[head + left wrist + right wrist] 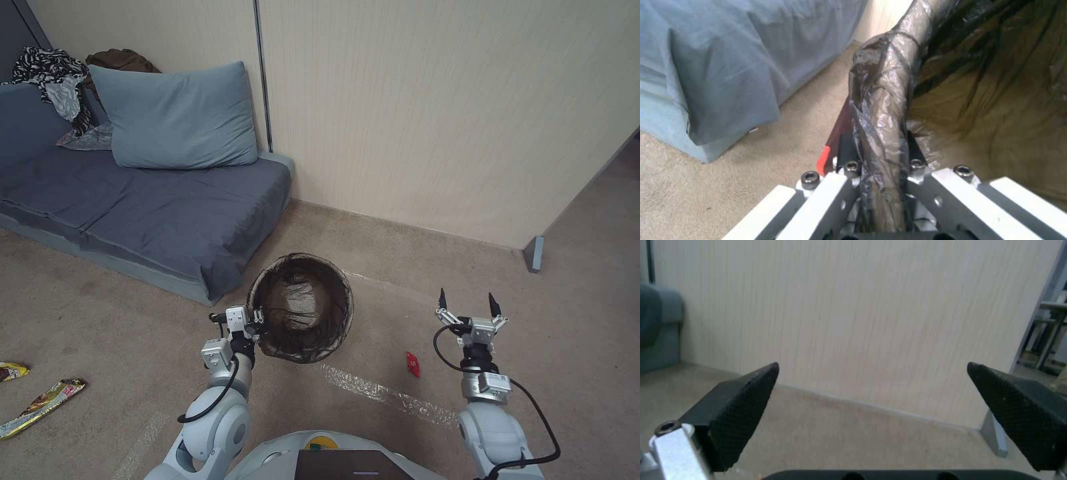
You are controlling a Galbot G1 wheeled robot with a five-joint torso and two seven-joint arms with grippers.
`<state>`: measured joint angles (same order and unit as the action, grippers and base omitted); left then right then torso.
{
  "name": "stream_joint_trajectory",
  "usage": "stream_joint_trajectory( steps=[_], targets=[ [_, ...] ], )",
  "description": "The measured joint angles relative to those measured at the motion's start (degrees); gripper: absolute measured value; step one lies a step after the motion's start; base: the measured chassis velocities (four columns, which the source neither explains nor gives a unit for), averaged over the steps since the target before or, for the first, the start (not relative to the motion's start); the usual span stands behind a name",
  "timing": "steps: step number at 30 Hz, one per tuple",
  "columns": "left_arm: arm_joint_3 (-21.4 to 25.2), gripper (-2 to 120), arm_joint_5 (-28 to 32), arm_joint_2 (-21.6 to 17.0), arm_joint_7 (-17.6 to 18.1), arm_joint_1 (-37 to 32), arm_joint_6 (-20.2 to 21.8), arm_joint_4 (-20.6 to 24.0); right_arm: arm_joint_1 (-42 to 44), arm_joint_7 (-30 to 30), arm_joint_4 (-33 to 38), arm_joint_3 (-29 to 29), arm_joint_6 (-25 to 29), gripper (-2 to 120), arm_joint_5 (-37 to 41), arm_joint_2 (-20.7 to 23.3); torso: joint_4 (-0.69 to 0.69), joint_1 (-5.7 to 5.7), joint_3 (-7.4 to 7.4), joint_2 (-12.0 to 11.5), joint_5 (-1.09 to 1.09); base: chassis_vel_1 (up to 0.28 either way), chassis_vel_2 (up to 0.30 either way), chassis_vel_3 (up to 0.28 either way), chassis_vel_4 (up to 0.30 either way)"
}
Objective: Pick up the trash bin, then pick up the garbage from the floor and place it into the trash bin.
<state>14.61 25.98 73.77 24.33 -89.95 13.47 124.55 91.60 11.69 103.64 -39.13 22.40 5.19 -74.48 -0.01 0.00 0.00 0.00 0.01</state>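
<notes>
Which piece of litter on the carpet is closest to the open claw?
The small red packet, lying just left of the right claw. The yellow wrappers lie far off at the robot's left.

The left gripper is closed tight on the rim of the trash bin. The right gripper is held out with its fingers wide apart, holding nothing.

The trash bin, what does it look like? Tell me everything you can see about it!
The trash bin is round and open at the top, lined with a dark brown, crinkly plastic bag folded over its rim. Inside, the bag shines pale at the bottom. It sits by the corner of the grey-blue sofa, over beige carpet. The left pincer is shut on its rim on the sofa side, one finger inside and one outside. Nothing else touches it.
</notes>
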Motion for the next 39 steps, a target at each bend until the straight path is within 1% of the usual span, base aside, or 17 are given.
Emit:
stream_joint_trajectory(
  steps=[2, 3, 4, 5, 7, 8, 10, 11, 12, 15, 19, 21, 25, 29, 32, 39],
  targets=[
    [-0.13, 2, 0.00, -0.10, 0.00, 0.22, -0.03, -0.46, 0.07, 0.14, -1.81, 0.78, -0.87, 100, 2.21, 4.07, 0.00, 0.00, 0.00, 0.00, 0.01, 0.000, 0.000, 0.000, 0.000],
    [-0.21, 2, 0.00, -0.20, 0.00, 0.29, -0.03, -0.56, 0.05, 0.11, -2.39, 1.06, -1.03, 100, 2.79, 5.30, 0.01, 0.00, 0.00, 0.00, 0.01, 0.000, 0.000, 0.000, 0.000],
    [-0.21, 2, 0.00, -0.20, 0.00, 0.29, -0.03, -0.56, 0.05, 0.11, -2.39, 1.06, -1.03, 100, 2.79, 5.30, 0.01, 0.00, 0.00, 0.00, 0.01, 0.000, 0.000, 0.000, 0.000],
    [-0.36, 2, 0.05, -0.48, 0.02, 0.51, -0.03, -0.70, 0.06, 0.10, -3.75, 1.75, -1.55, 100, 4.64, 8.17, 0.01, 0.00, 0.00, 0.00, 0.01, 0.000, 0.000, 0.000, 0.000],
    [-0.50, 2, 0.21, -1.04, 0.08, 0.94, -0.03, -0.88, 0.12, 0.35, -5.54, 2.83, -2.23, 100, 6.97, 11.76, 0.00, 0.00, 0.00, 0.00, 0.01, 0.000, 0.000, 0.000, 0.000],
    [-0.50, 2, 0.21, -1.04, 0.08, 0.94, -0.03, -0.88, 0.12, 0.35, -5.54, 2.83, -2.23, 100, 6.97, 11.76, 0.00, 0.00, 0.00, 0.00, 0.01, 0.000, 0.000, 0.000, 0.000],
    [-0.51, 2, 0.52, -1.60, 0.18, 1.22, -0.03, -0.98, 0.00, 0.86, -7.68, 4.40, -2.88, 100, 9.49, 15.32, 0.00, 0.00, 0.00, 0.00, 0.00, 0.000, 0.000, 0.000, 0.000],
    [-0.51, 2, 0.52, -1.60, 0.18, 1.22, -0.03, -0.98, 0.00, 0.86, -7.68, 4.40, -2.88, 100, 9.49, 15.32, 0.00, 0.00, 0.00, 0.00, 0.00, 0.000, 0.000, 0.000, 0.000],
    [-0.51, 2, 0.66, -1.94, 0.23, 1.31, -0.03, -1.03, -0.40, 0.82, -9.22, 5.63, -3.39, 100, 11.07, 17.33, 0.00, 0.00, 0.00, 0.00, 0.00, 0.000, 0.000, 0.000, 0.000],
    [-0.47, 2, 0.75, -2.17, 0.26, 1.34, -0.02, -1.16, -2.15, -0.13, -12.21, 8.90, -5.05, 100, 15.83, 20.63, 0.01, 0.00, 0.00, 0.00, 0.00, 0.000, 0.000, 0.000, 0.000],
    [-0.47, 2, 0.75, -2.13, 0.27, 1.34, -0.01, -1.22, -3.02, -0.53, -12.96, 10.52, -6.45, 100, 18.42, 21.70, 0.01, 0.00, 0.00, 0.00, 0.00, 0.000, 0.000, 0.000, 0.000],
    [-0.56, 2, 0.71, -2.08, 0.28, 1.34, 0.00, -1.36, -4.24, -0.99, -13.80, 12.76, -8.05, 100, 21.09, 22.88, 0.01, 0.00, 0.00, 0.00, -0.01, 0.000, 0.000, 0.000, 0.000],
    [-0.69, 2, 0.64, -2.14, 0.29, 1.34, 0.00, -1.60, -5.72, -1.80, -14.43, 15.51, -9.85, 100, 22.83, 23.97, 0.00, 0.00, 0.00, 0.00, -0.01, 0.000, 0.000, 0.000, 0.000],
    [-0.72, 2, 0.61, -2.18, 0.29, 1.43, 0.00, -1.80, -6.55, -2.40, -14.54, 17.36, -10.89, 100, 23.74, 24.38, 0.00, 0.00, 0.00, 0.00, -0.01, 0.000, 0.000, 0.000, 0.000],
    [-0.77, 2, 0.58, -2.20, 0.29, 1.65, 0.00, -2.06, -7.70, -3.35, -14.56, 20.53, -12.23, 100, 23.94, 24.62, 0.01, 0.00, 0.00, 0.00, -0.01, 0.000, 0.000, 0.000, 0.000],
    [-0.80, 2, 0.57, -2.18, 0.32, 1.74, 0.00, -2.07, -8.41, -3.90, -14.48, 24.57, -14.19, 100, 23.85, 24.88, 0.00, 0.00, 0.00, 0.00, -0.01, 0.000, 0.000, 0.000, 0.000]
  ],
)
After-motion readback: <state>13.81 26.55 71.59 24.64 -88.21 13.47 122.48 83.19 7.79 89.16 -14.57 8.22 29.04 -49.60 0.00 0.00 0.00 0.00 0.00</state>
